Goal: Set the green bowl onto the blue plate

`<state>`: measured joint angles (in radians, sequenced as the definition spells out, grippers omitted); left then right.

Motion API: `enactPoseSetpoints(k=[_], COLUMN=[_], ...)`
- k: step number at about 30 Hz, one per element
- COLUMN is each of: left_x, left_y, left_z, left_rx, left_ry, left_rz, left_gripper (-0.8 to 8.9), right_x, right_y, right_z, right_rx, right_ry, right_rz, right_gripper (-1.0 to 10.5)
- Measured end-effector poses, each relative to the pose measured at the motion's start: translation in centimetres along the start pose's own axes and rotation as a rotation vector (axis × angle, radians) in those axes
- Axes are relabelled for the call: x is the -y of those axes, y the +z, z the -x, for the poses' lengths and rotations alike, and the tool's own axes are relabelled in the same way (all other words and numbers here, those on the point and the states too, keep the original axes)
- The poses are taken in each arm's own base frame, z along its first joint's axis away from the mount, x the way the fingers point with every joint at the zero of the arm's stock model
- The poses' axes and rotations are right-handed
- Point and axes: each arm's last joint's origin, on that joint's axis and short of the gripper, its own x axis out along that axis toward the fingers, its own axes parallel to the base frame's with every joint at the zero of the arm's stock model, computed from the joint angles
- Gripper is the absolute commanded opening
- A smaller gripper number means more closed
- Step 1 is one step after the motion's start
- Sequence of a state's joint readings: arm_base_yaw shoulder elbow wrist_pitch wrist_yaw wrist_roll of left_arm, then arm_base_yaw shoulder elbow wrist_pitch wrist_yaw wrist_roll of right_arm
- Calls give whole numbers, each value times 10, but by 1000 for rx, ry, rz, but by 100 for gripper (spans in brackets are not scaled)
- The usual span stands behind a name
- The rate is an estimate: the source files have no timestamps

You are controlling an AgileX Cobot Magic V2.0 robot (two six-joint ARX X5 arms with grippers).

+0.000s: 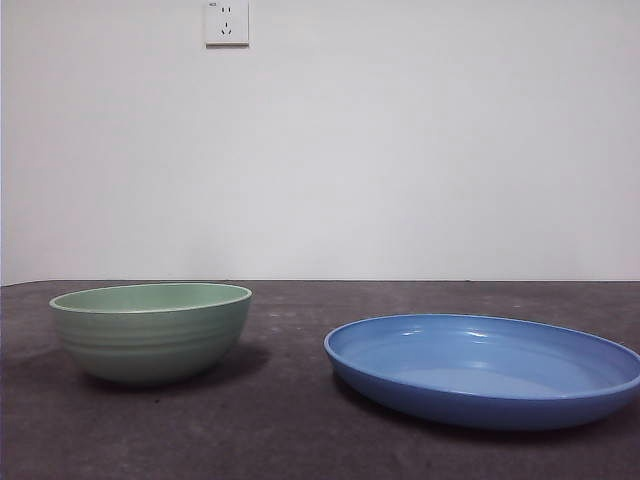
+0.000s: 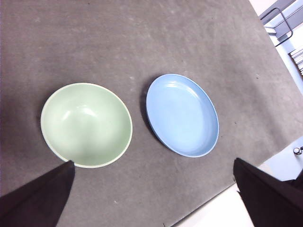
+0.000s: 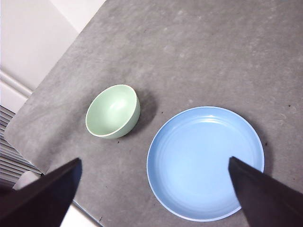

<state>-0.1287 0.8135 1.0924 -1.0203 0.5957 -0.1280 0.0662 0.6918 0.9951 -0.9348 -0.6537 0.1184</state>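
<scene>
The green bowl (image 1: 152, 332) stands upright and empty on the dark grey table, at the left of the front view. The blue plate (image 1: 487, 368) lies empty to its right, a short gap apart. Both show from high above in the left wrist view, bowl (image 2: 86, 124) and plate (image 2: 182, 115), and in the right wrist view, bowl (image 3: 112, 111) and plate (image 3: 205, 162). My left gripper (image 2: 154, 189) hangs open high over the table, with the bowl nearer it. My right gripper (image 3: 154, 187) hangs open high over the plate's side. Neither arm shows in the front view.
The dark grey table mat (image 1: 280, 430) ends at a pale edge near both arms (image 2: 222, 208). A white wall with a socket (image 1: 227, 22) stands behind the table. A metal frame (image 2: 279, 21) stands beyond the right side of the table.
</scene>
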Motion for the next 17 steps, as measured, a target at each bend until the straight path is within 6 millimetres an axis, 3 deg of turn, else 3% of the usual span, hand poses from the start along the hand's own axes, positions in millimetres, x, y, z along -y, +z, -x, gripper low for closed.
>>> enactPoseSetpoints(k=[7, 17], left_x=[-12, -49], left_y=[10, 30], left_z=[-17, -73], left_rx=[-43, -187], left_ry=[53, 123], left_rz=[28, 111], left_gripper=[620, 580], right_x=[0, 0], right_y=[0, 0], right_z=[0, 0], right_rx=[0, -1], right_ry=[0, 0], right_rz=[3, 3], right_gripper=[523, 523])
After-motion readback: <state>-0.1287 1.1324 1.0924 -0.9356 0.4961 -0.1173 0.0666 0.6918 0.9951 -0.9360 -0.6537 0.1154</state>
